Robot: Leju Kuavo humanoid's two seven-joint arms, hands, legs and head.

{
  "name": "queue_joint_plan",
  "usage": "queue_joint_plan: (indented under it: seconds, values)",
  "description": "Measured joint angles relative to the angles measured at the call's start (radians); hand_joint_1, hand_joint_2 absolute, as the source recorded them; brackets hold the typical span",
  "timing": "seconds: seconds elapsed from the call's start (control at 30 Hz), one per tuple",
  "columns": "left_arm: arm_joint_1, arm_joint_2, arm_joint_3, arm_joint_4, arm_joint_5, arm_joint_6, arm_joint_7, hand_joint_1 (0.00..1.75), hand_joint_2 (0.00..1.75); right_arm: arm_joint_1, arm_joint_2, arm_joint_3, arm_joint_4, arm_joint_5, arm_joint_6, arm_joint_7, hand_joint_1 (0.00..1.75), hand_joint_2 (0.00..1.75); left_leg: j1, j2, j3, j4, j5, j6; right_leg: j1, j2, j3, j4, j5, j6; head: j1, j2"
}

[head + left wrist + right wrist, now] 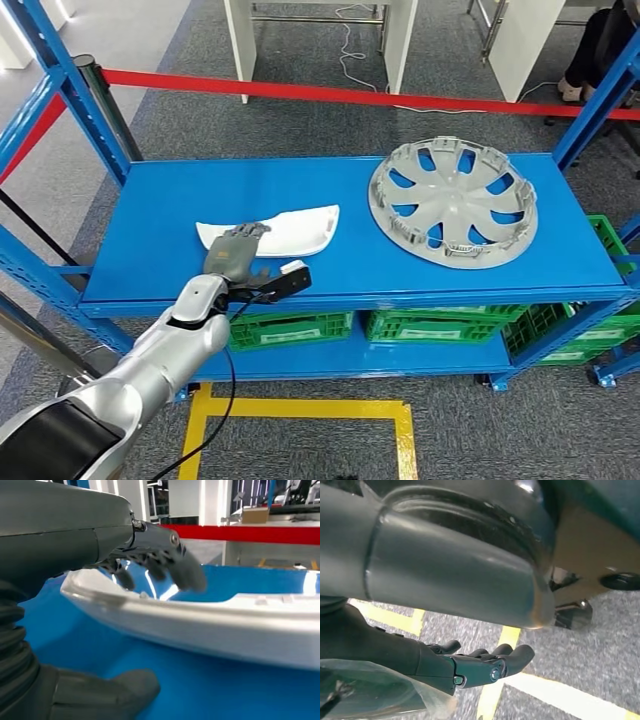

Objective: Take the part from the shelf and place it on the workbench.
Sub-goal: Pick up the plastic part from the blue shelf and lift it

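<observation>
And there's our white part (290,228), a long curved trim piece lying flat on the blue shelf (151,250), left of centre in the head view. Our left hand (235,252) is right over its near end; in the left wrist view the dark fingers (177,567) arch above the white edge (226,625) while the thumb (109,692) sits low on the shelf surface, so they're spread apart with nothing gripped. Our right hand (482,665) hangs over grey carpet and yellow floor tape (561,692), fingers loosely extended, holding nothing. To the right on the same shelf lies a silver wheel cover (453,201), well apart from the part. Below, green crates (290,328) sit on the lower level, and a red barrier tape (340,94) runs across the upper frame.
</observation>
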Motion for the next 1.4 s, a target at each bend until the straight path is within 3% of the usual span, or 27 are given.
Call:
queue_joint_plan:
  seconds: [0.03,0.1,0.17,0.27,0.33,0.37,0.43,0.5,0.53,0.57,0.6,0.67,0.77,0.83,0.87,0.97,1.0,1.03,1.07,1.13,1.2,1.23,1.33,1.4]
  values:
    - [0.0,-0.002,0.0,0.004,0.0,-0.001,0.0,1.75,1.75,0.001,0.0,0.0,0.0,0.0,0.0,0.0,0.0,0.0,0.0,0.0,0.0,0.0,0.0,0.0,-0.001,-0.001,0.01,-0.023,0.023,0.001,0.0,0.0]
    - [-0.002,-0.006,0.0,0.008,0.0,-0.004,0.0,1.75,1.75,0.001,0.0,0.0,0.0,-0.001,0.0,-0.001,0.0,0.0,0.001,0.0,0.0,0.004,-0.003,-0.004,-0.004,-0.003,0.075,-0.158,0.091,0.002,0.0,0.0]
    - [-0.005,-0.009,0.0,0.011,0.002,-0.016,-0.002,1.75,1.75,-0.002,0.0,0.0,0.0,-0.001,0.0,-0.004,0.0,0.0,-0.003,-0.002,-0.005,0.013,-0.006,-0.012,-0.004,-0.004,0.131,-0.266,0.122,-0.004,0.001,0.0]
    - [-0.008,-0.013,0.0,0.012,0.007,-0.026,-0.015,1.75,1.75,0.0,0.0,0.0,0.0,-0.001,-0.001,-0.007,0.0,0.0,-0.006,-0.003,-0.009,0.018,-0.006,-0.024,-0.002,-0.002,0.144,-0.285,0.122,-0.021,0.001,0.0]
    - [-0.009,-0.014,0.0,0.012,0.009,-0.022,-0.022,1.75,1.75,0.0,0.0,0.0,0.0,-0.001,-0.003,-0.009,0.0,0.0,-0.003,-0.004,-0.02,0.046,-0.028,-0.033,-0.004,-0.003,0.146,-0.287,0.125,-0.033,0.0,0.0]
    - [-0.009,-0.014,0.0,0.012,0.01,-0.02,-0.024,1.75,1.75,0.0,0.0,0.0,0.0,-0.002,-0.003,-0.01,0.0,0.0,-0.001,-0.004,-0.037,0.087,-0.054,-0.039,-0.005,-0.004,0.147,-0.288,0.126,-0.038,-0.002,0.0]
    - [-0.006,-0.014,0.0,0.013,0.016,-0.017,-0.03,1.75,1.75,0.0,-0.001,0.0,0.0,-0.002,-0.002,-0.011,0.0,0.0,0.002,-0.004,-0.095,0.221,-0.119,-0.047,-0.005,-0.004,0.147,-0.288,0.125,-0.043,-0.004,0.0]
    - [-0.001,-0.012,0.0,0.014,0.025,-0.017,-0.039,1.75,1.75,0.003,-0.001,0.0,0.0,-0.002,-0.001,-0.012,0.0,0.0,0.003,-0.004,-0.135,0.309,-0.143,-0.049,-0.005,-0.004,0.147,-0.288,0.125,-0.043,-0.004,0.0]
    - [0.001,-0.011,0.0,0.014,0.029,-0.017,-0.042,1.75,1.75,0.004,-0.001,0.0,0.0,-0.002,-0.001,-0.012,0.0,0.0,0.003,-0.004,-0.129,0.298,-0.126,-0.047,-0.005,-0.004,0.148,-0.288,0.125,-0.043,-0.004,0.0]
    - [0.001,-0.011,0.0,0.014,0.032,-0.017,-0.045,1.75,1.75,0.004,-0.001,0.0,0.0,-0.002,-0.001,-0.013,0.0,0.0,0.003,-0.004,-0.104,0.247,-0.094,-0.044,-0.004,-0.003,0.149,-0.288,0.125,-0.043,-0.004,0.0]
    - [0.0,-0.011,0.0,0.014,0.035,-0.017,-0.048,1.75,1.75,0.004,0.0,0.0,0.0,-0.003,-0.001,-0.014,0.0,0.0,0.002,-0.004,-0.069,0.174,-0.057,-0.039,-0.004,-0.002,0.151,-0.288,0.125,-0.043,-0.004,0.0]
    - [-0.004,-0.011,0.002,0.014,0.047,-0.022,-0.062,1.75,1.75,0.004,0.0,0.0,0.0,-0.003,-0.001,-0.017,0.0,0.0,-0.001,-0.005,-0.009,0.052,-0.017,-0.031,-0.002,0.0,0.15,-0.287,0.125,-0.038,-0.004,0.0]
    - [-0.007,-0.011,0.006,0.014,0.082,-0.052,-0.116,1.75,1.75,0.005,0.0,0.0,0.0,-0.002,0.0,-0.027,0.0,0.0,-0.006,-0.006,0.006,0.013,-0.016,-0.022,-0.002,0.0,0.149,-0.291,0.128,-0.021,-0.003,0.0]
    - [-0.012,-0.01,0.012,0.011,0.113,-0.074,-0.16,1.75,1.75,0.005,0.0,0.0,0.0,0.0,0.0,-0.034,0.0,0.0,-0.003,-0.005,0.01,0.002,-0.008,-0.01,-0.004,-0.001,0.139,-0.276,0.114,-0.012,-0.002,0.0]
    - [-0.013,-0.01,0.017,0.009,0.131,-0.073,-0.179,1.75,1.75,0.005,0.0,0.0,0.0,0.0,0.0,-0.036,0.0,0.0,-0.001,-0.004,0.011,-0.004,-0.004,-0.005,-0.004,-0.001,0.122,-0.241,0.091,-0.01,0.0,0.0]
    - [-0.004,-0.009,0.032,0.001,0.174,-0.04,-0.215,1.75,1.75,0.008,0.0,0.0,0.0,0.0,0.0,-0.038,0.0,0.0,-0.001,-0.002,0.009,-0.007,0.0,0.0,-0.005,-0.002,0.033,-0.048,0.002,-0.004,0.004,0.0]
    - [0.003,-0.009,0.036,-0.001,0.186,-0.026,-0.222,1.75,1.75,0.01,0.0,0.0,0.0,0.0,0.0,-0.038,0.0,0.0,-0.001,-0.001,0.009,-0.006,0.0,0.0,-0.005,-0.002,0.015,-0.009,-0.006,-0.002,0.004,0.0]
    - [0.01,-0.01,0.042,-0.004,0.201,-0.012,-0.23,1.75,1.75,0.011,0.0,0.0,0.0,0.0,-0.001,-0.038,0.0,0.0,-0.001,-0.001,0.009,-0.006,0.0,0.0,-0.006,-0.002,0.013,-0.005,0.003,-0.001,0.004,0.0]
    - [0.016,-0.011,0.049,-0.008,0.222,0.002,-0.24,1.75,1.75,0.013,0.0,0.0,0.0,0.0,-0.002,-0.038,0.0,0.0,0.0,-0.001,0.009,-0.005,0.0,0.0,-0.006,-0.003,0.025,-0.03,0.024,0.0,0.004,0.0]
    - [0.027,-0.015,0.071,-0.019,0.283,0.024,-0.271,1.75,1.75,0.013,0.0,0.0,0.0,0.0,-0.006,-0.038,0.0,0.0,0.001,-0.002,0.009,-0.001,-0.002,-0.003,-0.009,-0.004,0.082,-0.147,0.084,0.002,0.004,0.0]
    - [0.036,-0.022,0.098,-0.034,0.363,0.042,-0.31,1.75,1.75,0.011,0.0,0.0,0.001,0.0,-0.01,-0.037,0.0,0.0,-0.002,-0.003,0.004,0.007,-0.006,-0.011,-0.009,-0.005,0.139,-0.255,0.113,0.0,0.005,0.0]
    - [0.042,-0.025,0.114,-0.044,0.409,0.052,-0.332,1.75,1.75,0.01,0.0,0.0,0.001,0.0,-0.013,-0.037,0.0,0.0,-0.004,-0.004,0.002,0.011,-0.007,-0.016,-0.008,-0.004,0.155,-0.282,0.115,-0.003,0.005,0.0]
    - [0.064,-0.033,0.153,-0.086,0.532,0.075,-0.385,1.75,1.75,0.014,0.002,-0.001,0.001,-0.001,-0.02,-0.037,0.0,0.0,-0.003,-0.005,-0.002,0.014,-0.007,-0.025,-0.005,-0.002,0.159,-0.286,0.113,-0.02,0.005,0.0]
    - [0.078,-0.032,0.167,-0.119,0.59,0.082,-0.405,1.75,1.75,0.015,0.002,-0.001,0.001,-0.002,-0.024,-0.037,0.0,0.0,0.0,-0.005,-0.015,0.046,-0.033,-0.034,-0.005,-0.002,0.159,-0.288,0.115,-0.032,0.003,0.0]
